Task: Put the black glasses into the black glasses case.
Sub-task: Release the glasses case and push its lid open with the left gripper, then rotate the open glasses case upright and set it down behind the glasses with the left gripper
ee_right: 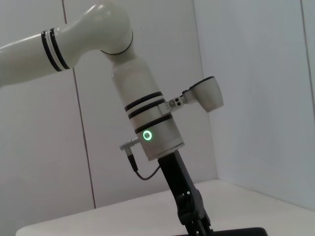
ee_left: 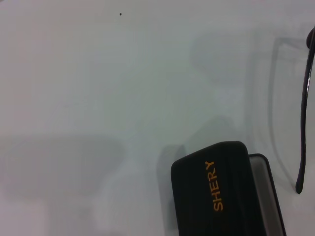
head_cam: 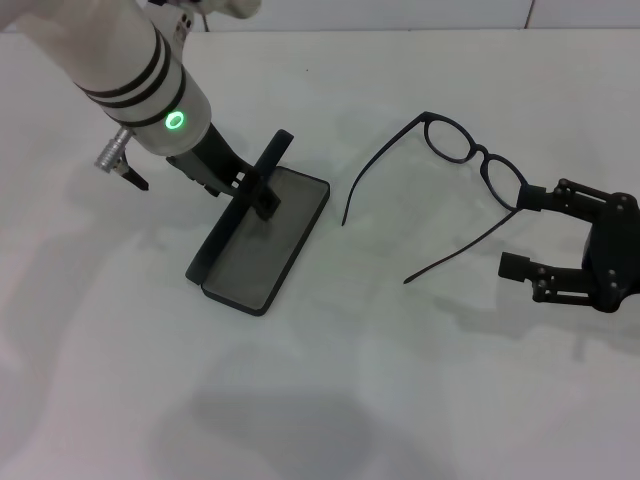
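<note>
The black glasses case lies open left of centre, grey lining up. Its lid stands upright, and my left gripper is open around the lid's edge. The left wrist view shows the lid's outside with an orange logo. The black glasses rest on the table to the right, both temple arms unfolded toward me. My right gripper is open at the near end of the frame, its upper finger well above the frame's corner and nothing held between the fingers.
White tabletop all around. One temple arm of the glasses shows in the left wrist view, close beside the case. The right wrist view shows my left arm against white walls.
</note>
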